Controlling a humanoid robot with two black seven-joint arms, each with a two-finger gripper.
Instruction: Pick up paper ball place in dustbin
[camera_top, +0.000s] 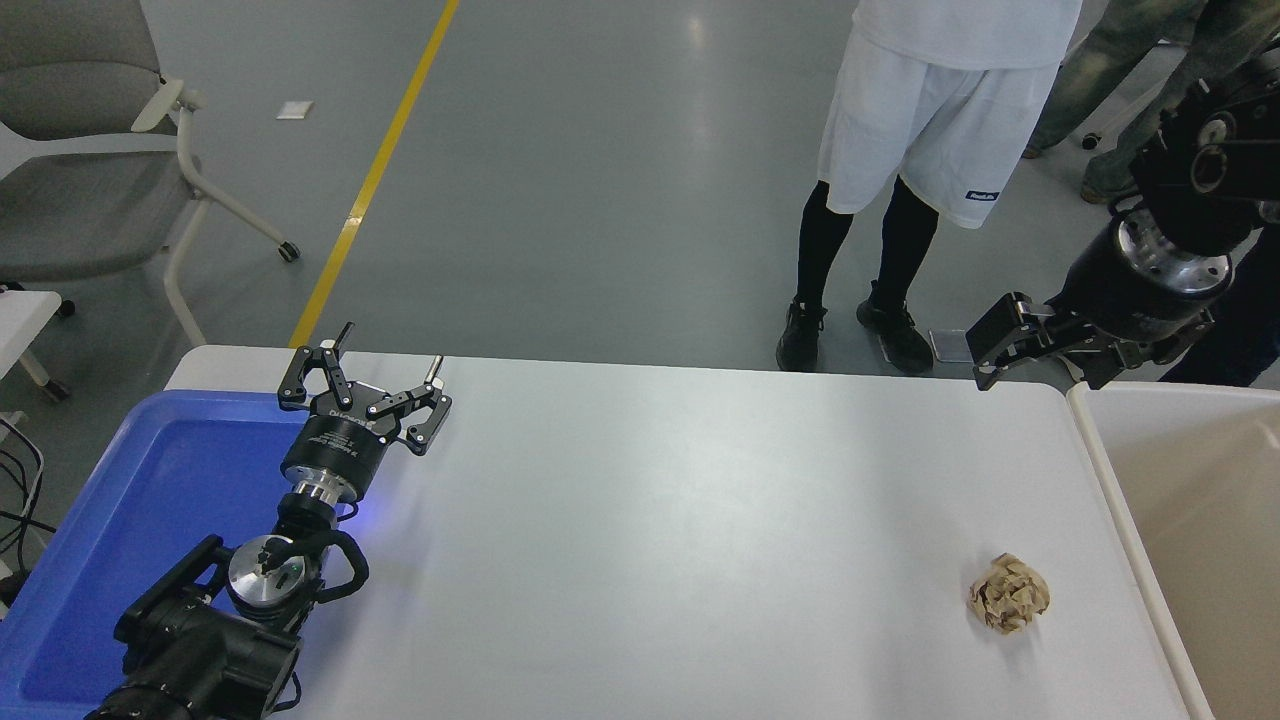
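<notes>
Ball (1009, 593) (paper) below right pincer (985, 352)

The dustbin (1180, 520) and the person (940, 120) run past the frame edges

You have a wide bare stretch of bench (700, 500) through the middle, with nothing standing on it between the two arms. Near the right edge only the paper ball (1009, 593) sits, open on every side, just left of the dustbin (1120, 500) whose thick rim rises along the bench's right edge. The right hand (985, 350) hangs over the far right corner, above the bin's far end. On the left, the left hand (385, 385), fingers spread, and its arm lie over the blue tray (90, 540). A person's legs (860, 270) stand beyond the far edge.
</notes>
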